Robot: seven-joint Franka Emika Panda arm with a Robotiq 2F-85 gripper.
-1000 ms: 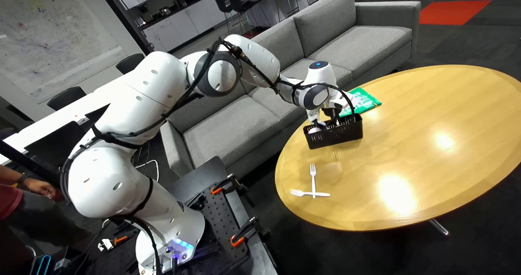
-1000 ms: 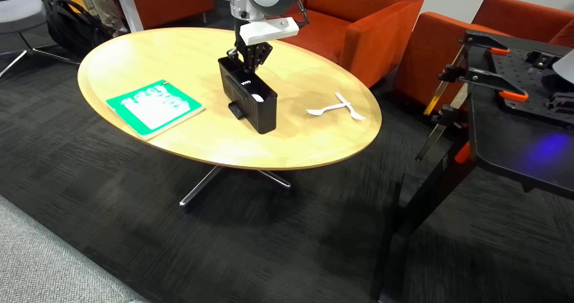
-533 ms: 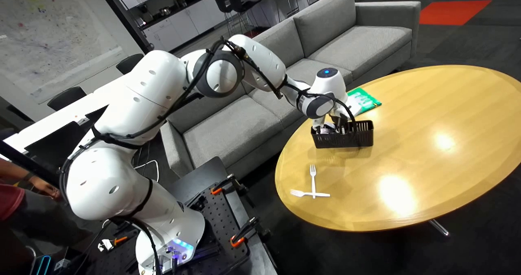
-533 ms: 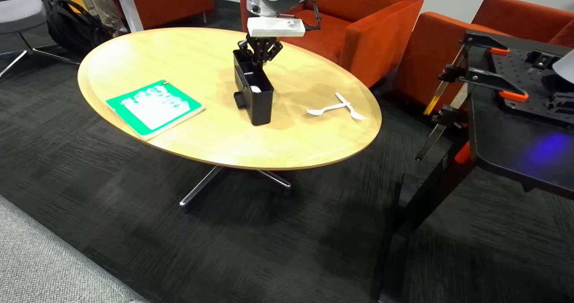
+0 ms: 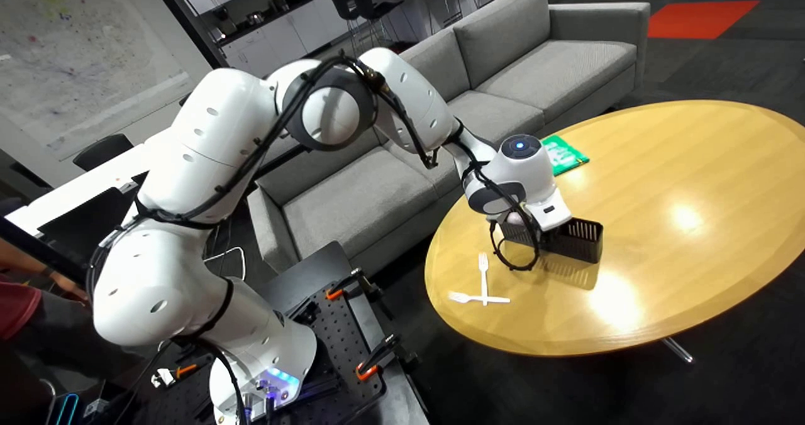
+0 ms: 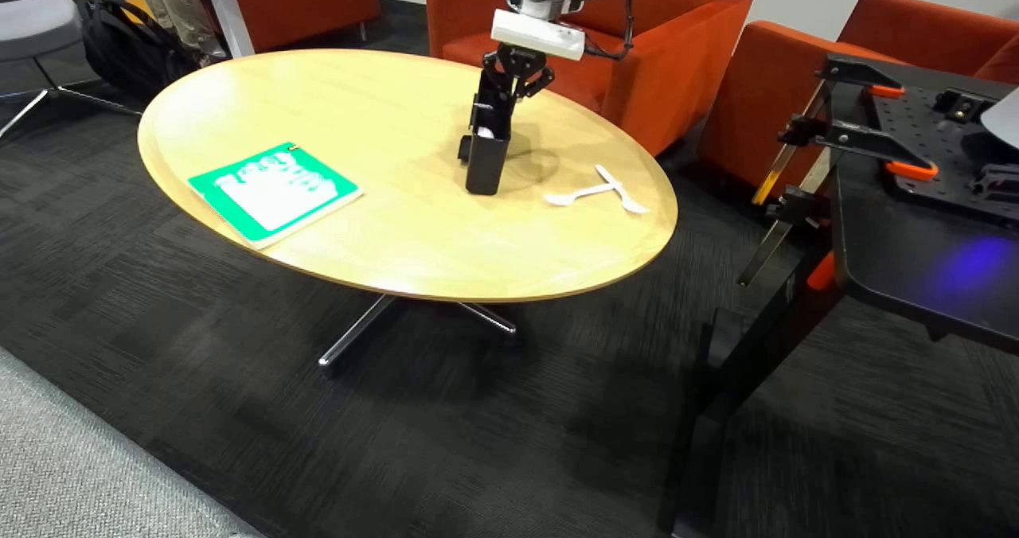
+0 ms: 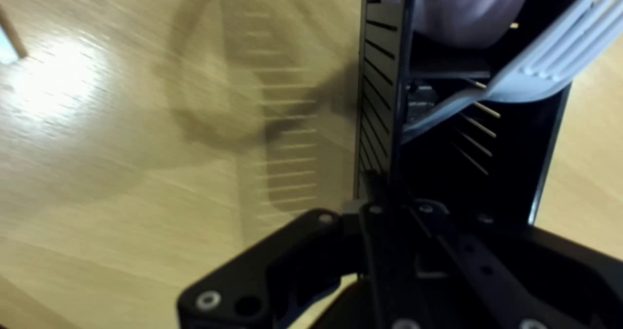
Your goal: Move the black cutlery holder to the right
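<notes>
The black cutlery holder [image 5: 582, 241] is a long slotted box, seen in both exterior views [image 6: 487, 168] and in the wrist view [image 7: 382, 76]. My gripper [image 6: 509, 96] is shut on one long side wall, one finger inside and one outside; in the wrist view the gripper [image 7: 389, 185] pinches the wall's rim. The holder looks raised a little, its slotted shadow lying apart on the table. Inside are a white fork [image 7: 530, 73] and a pale rounded item [image 7: 469, 10]. In an exterior view the arm hides the fingers and part of the holder.
The holder hangs over an oval wooden table [image 5: 704, 161]. Two crossed white utensils [image 5: 483, 287] lie near the holder, also in an exterior view [image 6: 609, 186]. A green-and-white book [image 6: 275, 192] lies near the table's edge. A grey sofa [image 5: 358, 189] and orange armchairs [image 6: 685, 52] stand around.
My gripper has carried the holder rightward in both exterior views, also nearer the crossed utensils. The holder has turned, showing more end-on in an exterior view. Utensils and book have not moved.
</notes>
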